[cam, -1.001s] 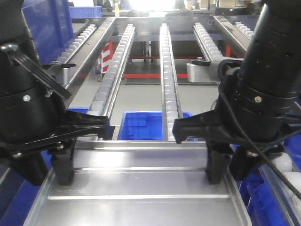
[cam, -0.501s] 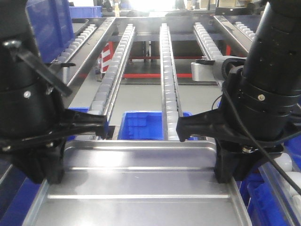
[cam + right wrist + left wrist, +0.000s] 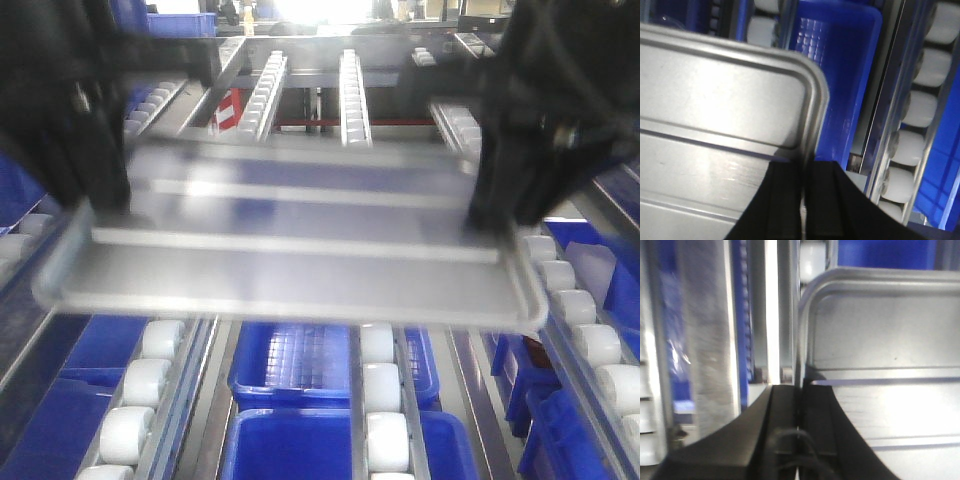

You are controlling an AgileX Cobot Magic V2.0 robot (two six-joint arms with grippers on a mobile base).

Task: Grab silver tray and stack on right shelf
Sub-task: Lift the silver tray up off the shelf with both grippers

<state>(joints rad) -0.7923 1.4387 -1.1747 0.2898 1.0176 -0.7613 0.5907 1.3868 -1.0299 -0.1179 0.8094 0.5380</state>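
Carry step: left pincer (image 3: 800, 392) and right pincer (image 3: 804, 172) clamp the shiny silver rectangular metal tray (image 3: 300, 255) between them; level shelving due next.

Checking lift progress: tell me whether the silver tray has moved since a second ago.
Yes. The silver tray has risen; white rollers it covered now show beneath its near edge.

Front view: the silver tray (image 3: 300, 265) is smeared, and its ridges read only as soft bands. The left gripper (image 3: 105, 200) at 10 o'clock and the right gripper (image 3: 495, 205) at 2 o'clock are dark blurs with indistinguishable fingertips.

Left wrist view: the tray is cut off at 3 and 6 o'clock.

Right wrist view: the tray is cut off at 9 and 6 o'clock and partly hides the blue bin (image 3: 840, 55) at 1 o'clock.
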